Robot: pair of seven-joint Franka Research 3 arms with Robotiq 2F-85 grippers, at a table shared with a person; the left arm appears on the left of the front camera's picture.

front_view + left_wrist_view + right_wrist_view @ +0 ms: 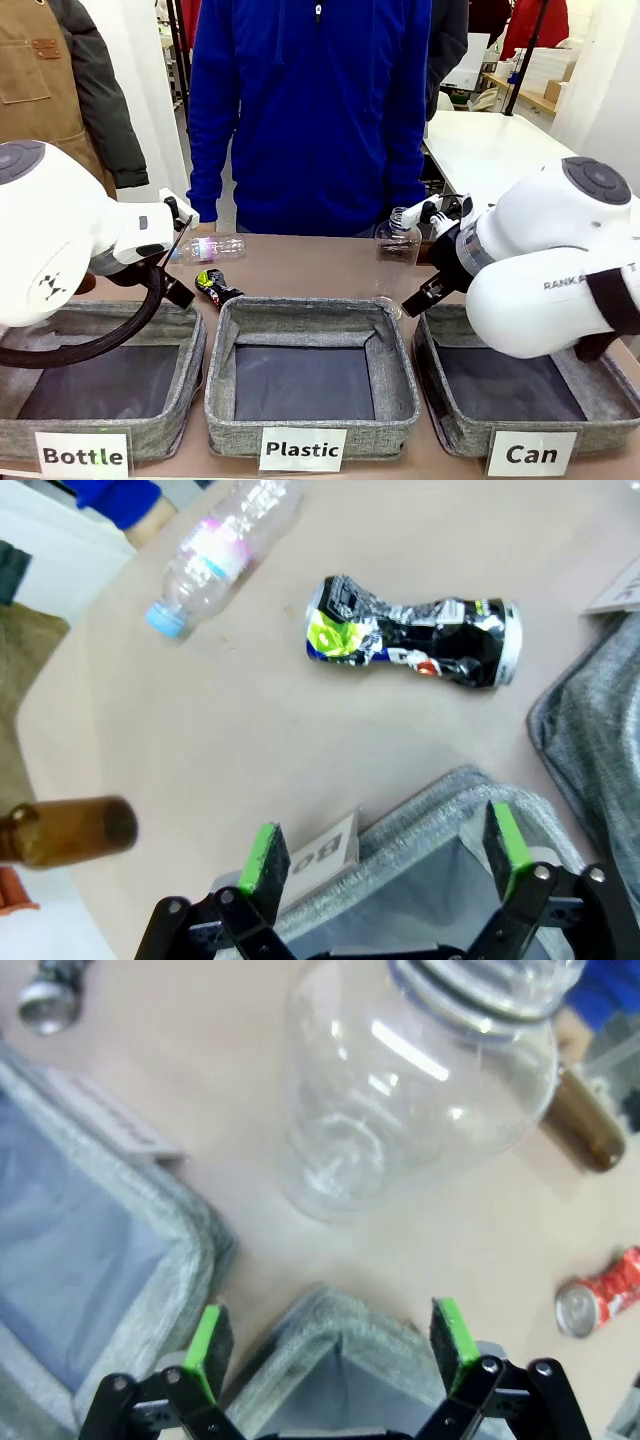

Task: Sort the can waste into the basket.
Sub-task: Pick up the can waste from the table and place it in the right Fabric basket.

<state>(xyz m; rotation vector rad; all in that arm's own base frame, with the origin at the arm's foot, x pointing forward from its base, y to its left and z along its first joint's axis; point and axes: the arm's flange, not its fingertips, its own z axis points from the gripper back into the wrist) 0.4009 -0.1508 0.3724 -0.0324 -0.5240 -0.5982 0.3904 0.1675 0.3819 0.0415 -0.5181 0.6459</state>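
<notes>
Left wrist view shows the left gripper [385,845] spread wide and empty over a corner of the Bottle basket [445,805], left of the Plastic basket [310,312]. The black can [415,630] lies on the table [250,740] just behind the Plastic basket's far left corner. The right gripper [330,1340], also spread and empty, hangs over a corner of the Can basket [445,400], right of the Plastic basket. A clear bottle [400,1090] stands beyond it, and the red can [598,1292] lies off to one side.
</notes>
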